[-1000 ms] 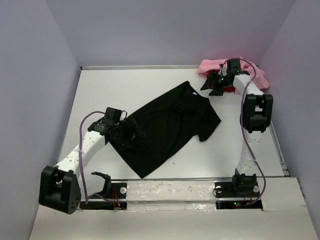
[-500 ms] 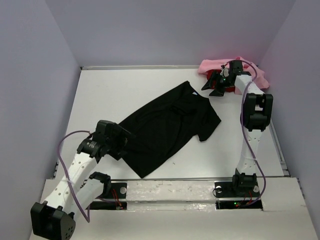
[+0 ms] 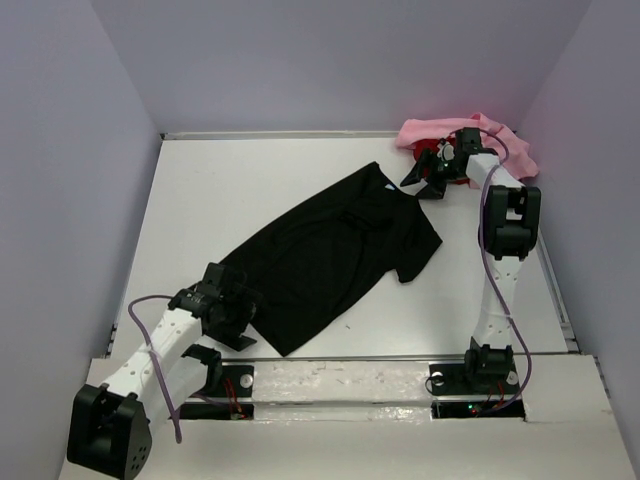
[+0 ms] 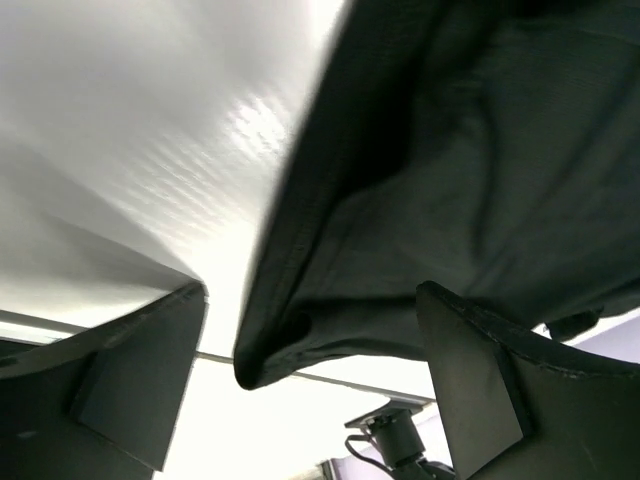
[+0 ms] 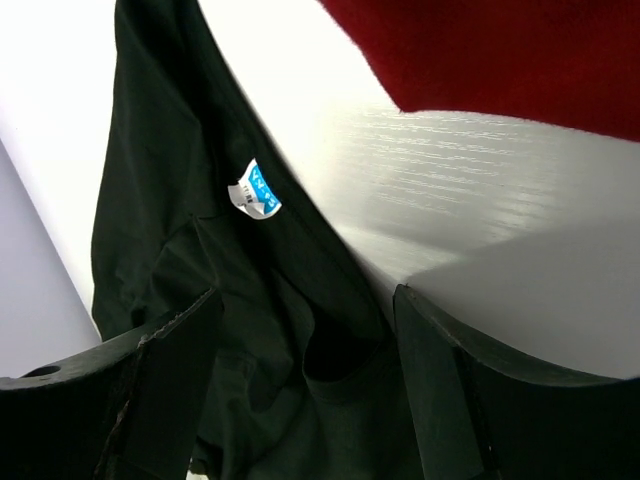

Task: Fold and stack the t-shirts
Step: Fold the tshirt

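Here's the plain black cloth t-shirt (image 3: 330, 255), spread flat and slanted across the white surface (image 3: 200, 190), reaching from the left fingers (image 3: 238, 318) up to the right fingers (image 3: 420, 183). Left fingers are spread as wide as they go, nothing pinched. In the left wrist view the shirt's bottom hem edge and corner sit in the gap between them, touching neither that I can see. Over to the right fingers: spread apart too, empty, low over the surface. The shirt's collar lies just ahead of them, and its small light neck label (image 5: 255, 190) shows a little beyond their tips. The red cloth t-shirt (image 5: 520, 50) is farther ahead of the right fingers in the wrist view, and the crumpled light pink t-shirt (image 3: 430, 130) is heaped just behind them in the far corner.
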Controlling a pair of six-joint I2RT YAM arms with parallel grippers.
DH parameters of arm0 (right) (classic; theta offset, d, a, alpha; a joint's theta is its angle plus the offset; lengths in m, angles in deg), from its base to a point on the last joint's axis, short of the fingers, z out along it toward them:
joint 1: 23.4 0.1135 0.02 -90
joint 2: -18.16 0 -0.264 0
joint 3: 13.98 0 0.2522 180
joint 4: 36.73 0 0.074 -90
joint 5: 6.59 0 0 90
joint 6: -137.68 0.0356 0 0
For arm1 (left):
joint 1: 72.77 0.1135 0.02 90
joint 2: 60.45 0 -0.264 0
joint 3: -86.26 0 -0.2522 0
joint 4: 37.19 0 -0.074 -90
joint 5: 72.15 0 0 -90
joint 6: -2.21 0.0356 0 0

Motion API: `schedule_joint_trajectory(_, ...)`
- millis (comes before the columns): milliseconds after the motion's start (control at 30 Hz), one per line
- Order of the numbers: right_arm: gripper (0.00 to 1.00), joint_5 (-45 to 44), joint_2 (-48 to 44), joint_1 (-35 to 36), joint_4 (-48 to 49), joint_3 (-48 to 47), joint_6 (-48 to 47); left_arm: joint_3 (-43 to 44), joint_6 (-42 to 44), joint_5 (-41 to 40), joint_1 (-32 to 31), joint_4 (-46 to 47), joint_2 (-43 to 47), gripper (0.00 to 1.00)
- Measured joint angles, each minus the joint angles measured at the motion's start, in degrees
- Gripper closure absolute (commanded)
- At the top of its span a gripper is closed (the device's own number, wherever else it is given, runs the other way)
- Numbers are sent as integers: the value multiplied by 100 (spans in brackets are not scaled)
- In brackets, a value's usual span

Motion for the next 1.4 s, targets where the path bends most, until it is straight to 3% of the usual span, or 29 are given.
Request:
schedule_joint_trajectory(67, 30, 26, 9, 4, -2, -11, -15, -74, -81, 90, 2, 44, -57, 1)
schedule_joint_trajectory(300, 30, -70, 31, 94, -68, -74, -116, -188, -225, 551, 0, 1106, -651, 4)
schedule_joint_trajectory(400, 30, -125, 35, 179, -122, -111, -160, -175, -234, 848, 0, 1657, -1093, 12)
schedule_joint_trajectory(500, 32, -175, 37, 232, -179, -140, -190, -109, -149, 1001, -2, 2072, -1506, 41)
schedule_joint_trajectory(533, 36, -184, 37, 232, -184, -140, -199, -101, -116, 1029, -11, 2205, -1622, 59)
schedule_joint_trajectory(567, 46, -197, 37, 240, -195, -140, -201, -103, -68, 1032, -17, 2280, -1681, 67)
schedule_joint_trajectory(600, 68, -210, 37, 256, -216, -140, -208, -105, -26, 1021, -24, 2350, -1731, 75)
schedule_joint_trajectory(633, 78, -227, 37, 260, -229, -140, -219, -127, -7, 988, -24, 2411, -1777, 84)
schedule_joint_trajectory(700, 97, -280, 37, 264, -282, -140, -223, -186, 52, 955, -24, 2448, -1781, 85)
schedule_joint_trajectory(733, 98, -289, 37, 264, -297, -140, -205, -190, 57, 949, -24, 2470, -1766, 85)
schedule_joint_trajectory(1167, 100, -588, 105, 262, -426, -81, -203, -179, 302, 848, 74, 2426, -1683, 88)
schedule_joint_trajectory(1267, 100, -717, 70, 262, -457, 26, -146, 37, 542, 769, 166, 2352, -1910, 91)
schedule_joint_trajectory(1400, 100, -1091, -302, 264, -455, 531, -48, 868, 992, 723, 203, 2074, -2898, 92)
